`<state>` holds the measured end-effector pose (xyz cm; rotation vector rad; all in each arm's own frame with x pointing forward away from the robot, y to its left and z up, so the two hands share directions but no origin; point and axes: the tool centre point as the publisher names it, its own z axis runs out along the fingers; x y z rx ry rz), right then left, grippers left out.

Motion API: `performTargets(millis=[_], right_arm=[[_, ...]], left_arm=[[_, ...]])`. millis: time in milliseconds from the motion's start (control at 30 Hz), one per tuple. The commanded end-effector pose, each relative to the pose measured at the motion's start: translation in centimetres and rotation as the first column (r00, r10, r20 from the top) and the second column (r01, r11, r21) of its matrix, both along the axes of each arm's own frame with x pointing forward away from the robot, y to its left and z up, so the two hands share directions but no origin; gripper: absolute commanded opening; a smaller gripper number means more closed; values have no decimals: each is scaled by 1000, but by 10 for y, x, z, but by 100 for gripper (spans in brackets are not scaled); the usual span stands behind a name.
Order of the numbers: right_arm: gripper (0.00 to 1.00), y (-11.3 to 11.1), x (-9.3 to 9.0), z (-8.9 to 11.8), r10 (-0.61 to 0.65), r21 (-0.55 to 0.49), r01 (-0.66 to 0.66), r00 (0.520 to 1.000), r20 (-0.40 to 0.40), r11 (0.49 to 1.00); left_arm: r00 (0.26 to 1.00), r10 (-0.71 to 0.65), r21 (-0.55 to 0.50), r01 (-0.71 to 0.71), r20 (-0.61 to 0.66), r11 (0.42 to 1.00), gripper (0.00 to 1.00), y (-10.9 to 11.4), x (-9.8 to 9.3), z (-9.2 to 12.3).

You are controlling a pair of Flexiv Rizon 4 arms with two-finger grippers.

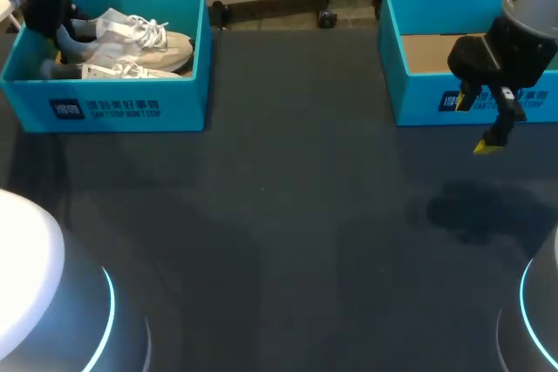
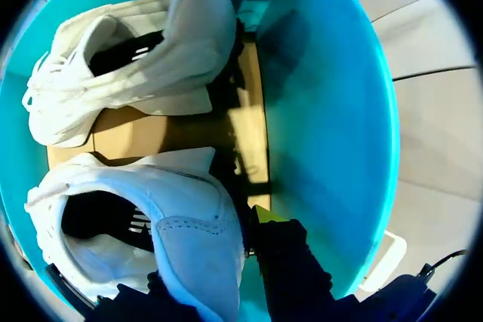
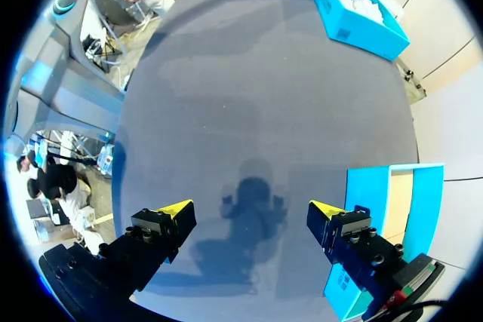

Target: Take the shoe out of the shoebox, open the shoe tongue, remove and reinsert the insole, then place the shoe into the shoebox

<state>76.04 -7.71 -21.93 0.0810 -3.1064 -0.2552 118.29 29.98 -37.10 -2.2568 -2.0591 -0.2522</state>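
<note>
The left gripper straddles the heel of the nearer shoe inside the shoebox, pinching it. It wants a straight lift clear of the other shoe; the right gripper hangs spread above the table.

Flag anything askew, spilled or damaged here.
Nothing stands out. Both white shoes lie inside the left shoebox, the right shoebox stands upright showing bare cardboard, and nothing is spilled on the table.
</note>
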Motion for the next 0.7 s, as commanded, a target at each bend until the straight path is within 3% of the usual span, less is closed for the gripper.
performTargets(millis=[33,300,433,567,667,700], right_arm=[[100,0,0,-1,0,-1,0,1000,0,1000],[100,0,0,-1,0,-1,0,1000,0,1000],[100,0,0,-1,0,-1,0,1000,0,1000],[100,0,0,-1,0,-1,0,1000,0,1000],[100,0,0,-1,0,-1,0,1000,0,1000],[100,0,0,-1,0,-1,0,1000,0,1000]], left_arm=[[999,4,5,-4,-35,1000,0,2,16,-9],[995,-8,-8,7,-103,1000,0,3,18,-22],[993,-20,-14,18,-117,1000,35,4,18,-22],[993,-37,-18,36,-115,999,41,3,17,-19],[992,-56,-33,53,-113,998,53,2,15,-13],[992,-59,-37,55,-113,998,61,2,15,-11]])
